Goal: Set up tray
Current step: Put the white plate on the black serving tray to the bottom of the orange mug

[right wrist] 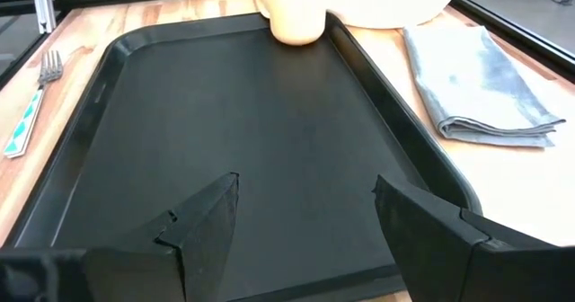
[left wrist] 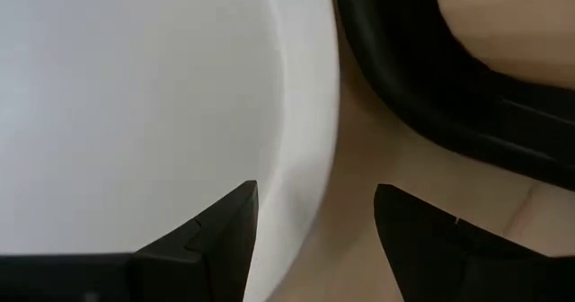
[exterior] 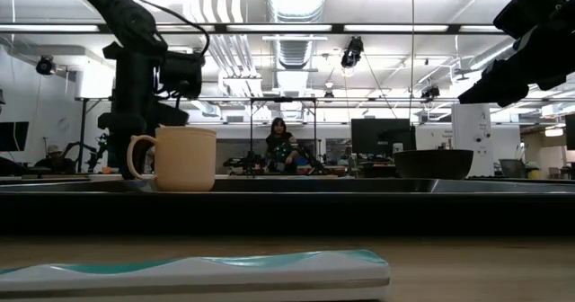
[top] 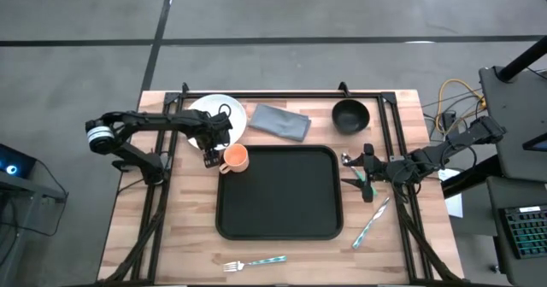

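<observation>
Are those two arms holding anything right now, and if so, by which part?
Nothing is held. The left end effector is open astride the plate rim; the right end effector is open above the tray.

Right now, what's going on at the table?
The orange cup sits in the corner of the black tray, otherwise bare. The left gripper hangs open at the white plate beside it, fingers straddling the rim. The right gripper waits open at the tray's opposite edge.

Dark jointed arms, black cables, wedge-shaped claw [right wrist: 305,212]
</observation>
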